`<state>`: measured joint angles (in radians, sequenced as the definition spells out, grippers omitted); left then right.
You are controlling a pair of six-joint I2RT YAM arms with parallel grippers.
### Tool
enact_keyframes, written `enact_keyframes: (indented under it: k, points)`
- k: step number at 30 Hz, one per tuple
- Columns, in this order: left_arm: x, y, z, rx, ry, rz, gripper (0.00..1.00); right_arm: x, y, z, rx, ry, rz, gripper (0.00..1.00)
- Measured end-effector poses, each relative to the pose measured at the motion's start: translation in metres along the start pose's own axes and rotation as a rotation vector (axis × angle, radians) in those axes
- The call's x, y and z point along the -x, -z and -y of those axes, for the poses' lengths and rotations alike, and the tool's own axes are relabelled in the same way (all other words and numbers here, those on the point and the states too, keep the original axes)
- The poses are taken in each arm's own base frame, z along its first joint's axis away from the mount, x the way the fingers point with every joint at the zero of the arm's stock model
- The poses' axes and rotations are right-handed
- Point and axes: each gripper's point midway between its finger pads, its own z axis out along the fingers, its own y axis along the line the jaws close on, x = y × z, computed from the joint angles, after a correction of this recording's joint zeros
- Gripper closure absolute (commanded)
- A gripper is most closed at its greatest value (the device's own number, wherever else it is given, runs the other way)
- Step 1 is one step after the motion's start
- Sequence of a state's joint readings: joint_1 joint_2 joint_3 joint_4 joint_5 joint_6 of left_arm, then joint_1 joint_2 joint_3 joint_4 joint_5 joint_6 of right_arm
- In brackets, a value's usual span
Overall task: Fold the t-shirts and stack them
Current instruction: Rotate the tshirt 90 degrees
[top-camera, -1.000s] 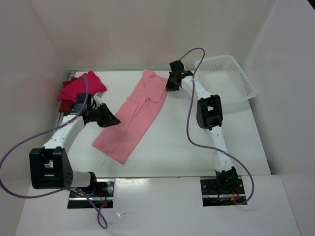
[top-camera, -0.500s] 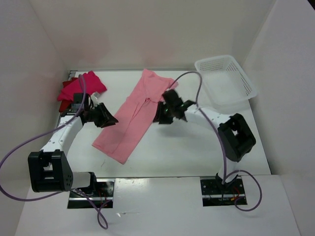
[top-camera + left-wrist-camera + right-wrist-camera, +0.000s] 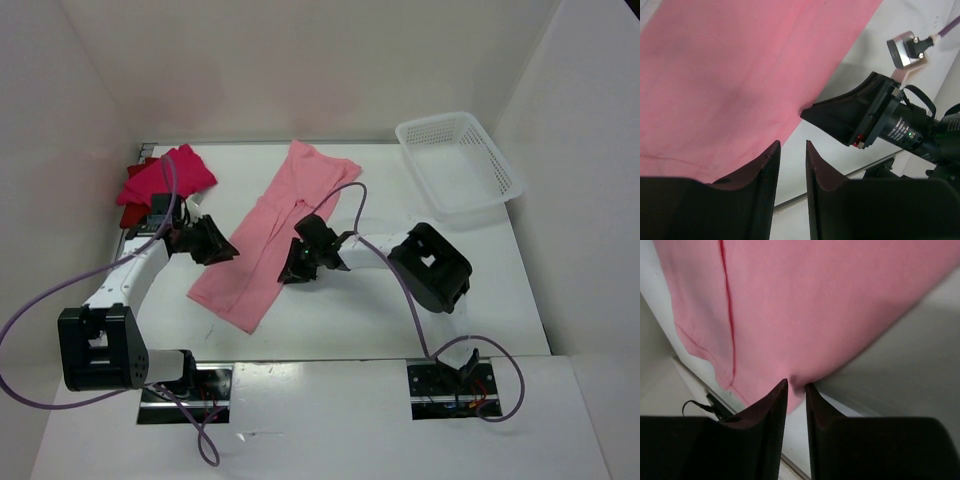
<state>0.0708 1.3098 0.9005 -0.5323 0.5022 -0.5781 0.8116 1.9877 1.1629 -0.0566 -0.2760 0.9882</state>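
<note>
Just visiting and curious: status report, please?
Right claw pinching edge of pale pink cloth t-shirt. Left claw at opposite edge, grip unclear. Nothing in the way.

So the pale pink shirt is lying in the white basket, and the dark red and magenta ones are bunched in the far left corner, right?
Not in the basket: the top external view shows the pale pink shirt spread on the table. The dark red shirt and magenta shirt are bunched far left.

No readable txt; tiny white print (image 3: 898,131) too blurry.
</note>
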Motion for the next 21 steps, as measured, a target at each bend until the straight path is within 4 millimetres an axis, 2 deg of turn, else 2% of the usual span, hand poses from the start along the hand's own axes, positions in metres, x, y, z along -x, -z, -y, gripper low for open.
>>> enact_keyframes:
  k: [1, 2, 3, 7, 9, 12, 14, 15, 18, 21]
  points:
    - [-0.001, -0.001, -0.001, 0.002, 0.002, -0.003, 0.66, 0.002, -0.004, -0.002, 0.005, -0.008, 0.001, 0.81]
    - [-0.002, -0.001, -0.002, 0.003, 0.004, -0.005, 0.66, 0.004, -0.007, -0.003, 0.005, -0.012, 0.005, 0.93]
    - [-0.002, -0.001, -0.002, 0.004, 0.004, -0.006, 0.66, 0.007, -0.009, -0.002, 0.000, -0.016, 0.014, 0.98]
    - [-0.004, -0.003, 0.000, 0.001, -0.009, -0.008, 0.66, 0.015, -0.005, 0.009, -0.012, -0.038, 0.023, 1.00]
    - [-0.011, -0.008, 0.005, -0.002, -0.032, -0.024, 0.66, 0.025, 0.011, 0.028, -0.039, -0.045, 0.050, 1.00]
    - [-0.029, -0.017, 0.015, -0.010, -0.075, -0.070, 0.63, 0.040, 0.052, 0.074, -0.132, -0.071, 0.099, 1.00]
    - [-0.045, -0.026, 0.021, -0.013, -0.095, -0.118, 0.61, 0.052, 0.080, 0.098, -0.193, -0.089, 0.147, 0.92]
    - [-0.053, -0.030, 0.022, -0.012, -0.107, -0.142, 0.61, 0.057, 0.091, 0.106, -0.208, -0.090, 0.168, 0.76]
    - [-0.079, -0.041, 0.025, -0.003, -0.132, -0.214, 0.59, 0.055, 0.112, 0.114, -0.223, -0.089, 0.185, 0.52]
    - [-0.103, -0.046, 0.017, 0.017, -0.140, -0.275, 0.52, 0.035, 0.125, 0.118, -0.218, -0.096, 0.179, 0.47]
